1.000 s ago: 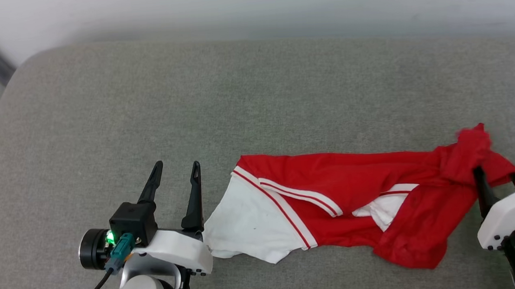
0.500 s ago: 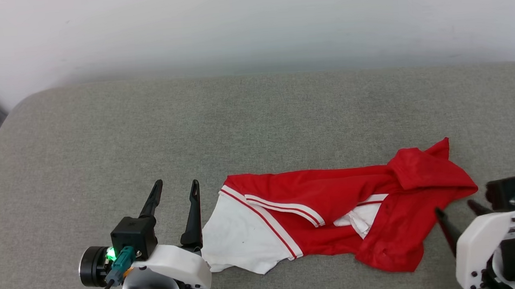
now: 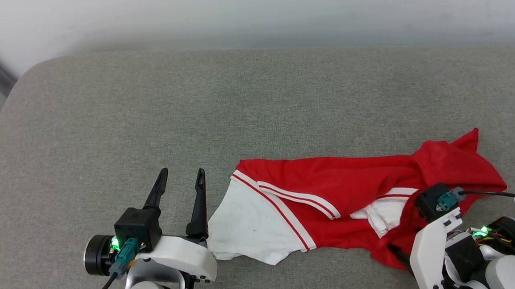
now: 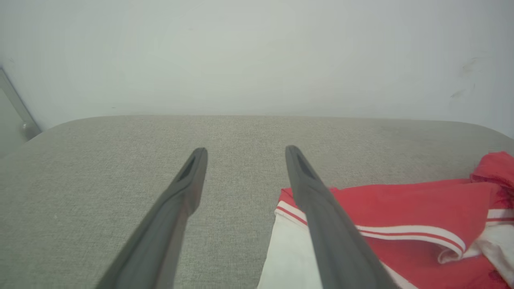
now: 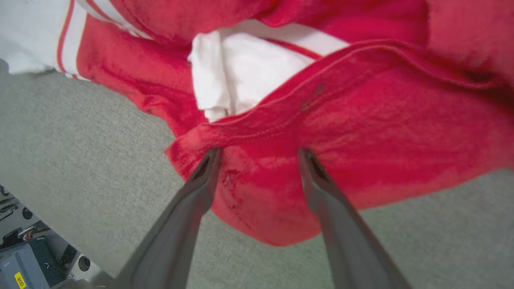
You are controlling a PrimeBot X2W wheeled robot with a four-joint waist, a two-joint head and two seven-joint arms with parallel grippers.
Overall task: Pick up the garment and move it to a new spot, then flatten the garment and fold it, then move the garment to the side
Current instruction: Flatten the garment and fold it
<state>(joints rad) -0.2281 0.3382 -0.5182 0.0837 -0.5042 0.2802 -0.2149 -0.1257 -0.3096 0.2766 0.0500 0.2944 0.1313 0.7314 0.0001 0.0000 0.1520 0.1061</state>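
- Right gripper, nearest the robot: fingers spread wide, nothing pinched. The two tips are planted on the near red edge of the garment, with a ridge of cloth lying between them. I cannot tell whether they press in or only rest there. Judgement: this is set up for a pinch on the near right hem, so that the bunched end can be pulled out flat.
- Left gripper: fingers spread, empty. It sits raised over the worktop, just beside the left edge of the white sleeve. In the left wrist view its right finger overlaps the sleeve edge. Judgement: it is parked here to take the sleeve end once the right side is held.
- The garment, a red jersey T-shirt, lies on the near right part of the worktop. It is gathered into a long crumpled band running left to right, not flat.
  - The left end is the white sleeve, edged with red stripes.
  - A second white sleeve is tucked into the red folds mid-band.
  - The far right end rises in a loose red fold.
  - Judgement: the flattening step is in hand and folding is not yet begun.
- Beyond the garment: bare grey fabric-covered worktop with a rounded corner, giving room to spread the shirt away from the robot.
- Farthest: a pale wall.
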